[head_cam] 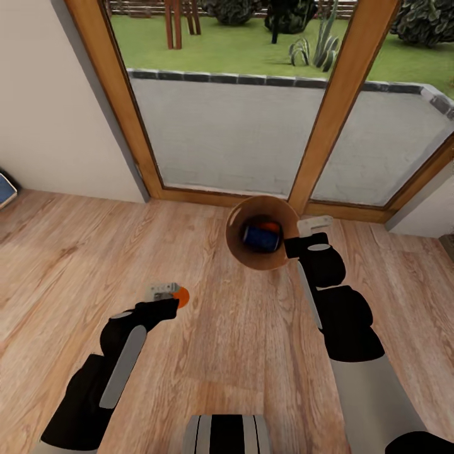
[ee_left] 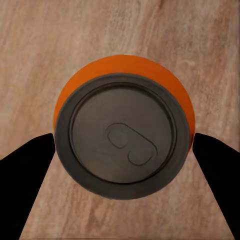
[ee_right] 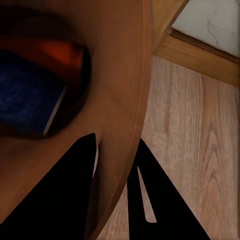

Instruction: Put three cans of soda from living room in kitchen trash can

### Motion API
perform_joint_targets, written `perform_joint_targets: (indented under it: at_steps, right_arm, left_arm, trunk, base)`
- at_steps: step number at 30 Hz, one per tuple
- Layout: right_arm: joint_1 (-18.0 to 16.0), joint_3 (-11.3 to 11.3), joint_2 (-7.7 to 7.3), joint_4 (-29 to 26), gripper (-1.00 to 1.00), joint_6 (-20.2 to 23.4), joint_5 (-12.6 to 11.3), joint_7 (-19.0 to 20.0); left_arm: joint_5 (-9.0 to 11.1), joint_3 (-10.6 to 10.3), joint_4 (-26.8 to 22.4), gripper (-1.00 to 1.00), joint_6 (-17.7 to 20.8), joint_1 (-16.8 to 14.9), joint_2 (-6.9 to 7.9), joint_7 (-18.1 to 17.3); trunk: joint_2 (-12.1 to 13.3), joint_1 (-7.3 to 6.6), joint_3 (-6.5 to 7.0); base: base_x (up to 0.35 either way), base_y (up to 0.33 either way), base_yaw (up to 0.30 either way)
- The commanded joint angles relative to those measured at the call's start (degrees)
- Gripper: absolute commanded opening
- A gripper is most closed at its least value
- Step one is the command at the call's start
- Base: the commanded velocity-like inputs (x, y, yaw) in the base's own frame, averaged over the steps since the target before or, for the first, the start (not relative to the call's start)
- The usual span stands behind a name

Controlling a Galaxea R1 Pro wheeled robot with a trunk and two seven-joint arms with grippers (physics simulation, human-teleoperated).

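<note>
- Left gripper [head_cam: 169, 294] held an orange can [head_cam: 182, 296], one dark finger [ee_left: 25, 165] pressed to each side of it. The can's grey pull-tab top faced the wrist camera, so its long axis ran along the fingers.
- Right gripper [head_cam: 301, 237] was clamped on the rim of the trash can [head_cam: 238, 250], one finger inside the wall and one outside, carrying it above the plank floor [head_cam: 239, 353].
- Inside the bin lay a dark blue can [head_cam: 261, 238] and, beside it, a second orange can [head_cam: 272, 227], mostly covered.
- Key relation: the bin's open mouth lay ahead of the left gripper and across toward the right arm, well apart from it. Left arm was the one loaded; the held can probably needs carrying over the mouth.
- Bin's outside was hidden from above. Glass doors [head_cam: 233, 139] stood just beyond the bin; no kitchen fittings were visible.
</note>
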Motion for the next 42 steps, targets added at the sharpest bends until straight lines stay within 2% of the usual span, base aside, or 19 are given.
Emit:
perform_joint_targets:
  at_steps: [1,3,5,8,12,16,21,24,27,30,35,42]
  right_arm:
    - [-0.02,0.01,0.00,0.06,-1.00,0.00,0.29,0.14]
    - [-0.02,0.00,0.00,0.22,-1.00,0.00,0.41,0.14]
    - [0.00,0.03,0.05,0.24,-1.00,0.00,0.95,0.16]
    - [0.38,0.16,0.22,0.28,-1.00,0.00,2.77,0.25]
    - [0.89,0.24,0.31,0.29,-1.00,0.00,3.61,0.29]
    - [1.75,0.20,0.34,0.29,-1.00,0.00,4.01,0.28]
    - [2.76,0.32,0.35,0.22,-1.00,0.00,4.27,0.23]
    - [2.87,0.27,0.35,0.21,-1.00,0.00,4.42,0.23]
    - [2.98,0.21,0.35,0.21,-1.00,0.00,4.51,0.23]
    - [3.39,0.24,0.35,0.20,-1.00,0.00,4.71,0.23]
    - [3.86,0.26,0.35,0.28,-1.00,0.00,6.16,0.27]
    - [4.35,0.18,0.40,0.41,-1.00,0.00,6.10,0.31]
  left_arm:
    - [-0.08,0.05,-0.06,-1.00,-0.02,0.30,0.00,-0.97]
    - [-0.08,0.10,-0.14,-1.00,0.16,0.65,0.47,-3.00]
    - [-0.08,0.11,-0.15,-1.00,0.40,0.64,0.89,-3.39]
    - [-0.08,0.12,-0.20,-1.00,3.23,0.10,1.46,-3.87]
    - [-0.08,0.12,-0.21,-1.00,5.38,-0.52,1.60,-4.02]
    - [-0.08,0.12,-0.22,-1.00,7.45,-2.19,1.66,-4.09]
    - [-0.03,0.12,-0.24,-1.00,8.09,-3.80,1.82,-4.73]
    - [-0.07,0.16,-0.24,-1.00,7.78,-4.26,2.86,-8.10]
    - [-0.08,0.19,-0.24,-1.00,7.64,-5.01,3.83,-9.83]
    - [-0.05,0.20,-0.24,-1.00,7.60,-5.29,4.10,-10.46]
    - [0.00,0.21,-0.25,-1.00,7.83,-6.13,4.31,-14.19]
    - [0.01,0.21,-0.25,-1.00,8.34,-8.17,4.89,-17.68]
  trunk:
    - [0.01,-0.01,0.01]
    - [0.01,-0.01,0.01]
    - [0.01,-0.01,0.01]
    - [0.01,-0.01,0.01]
    - [0.01,-0.01,0.01]
    - [1.62,-0.89,0.73]
    - [3.62,-1.99,1.63]
    - [4.82,-2.65,2.17]
    - [6.03,-3.31,2.70]
    - [7.23,-3.96,3.24]
    - [9.24,-5.06,4.14]
    - [12.04,-6.60,5.40]
  base:
    - [0.000,0.000,0.000]
    - [0.000,0.000,0.000]
    - [0.000,0.000,0.000]
    - [0.000,0.000,0.000]
    - [0.000,0.000,0.000]
    - [0.000,0.000,0.000]
    - [0.000,0.000,0.000]
    - [0.000,0.000,0.000]
    - [0.000,0.000,0.000]
    - [0.000,0.000,0.000]
    - [0.000,0.000,0.000]
    - [0.000,0.000,0.000]
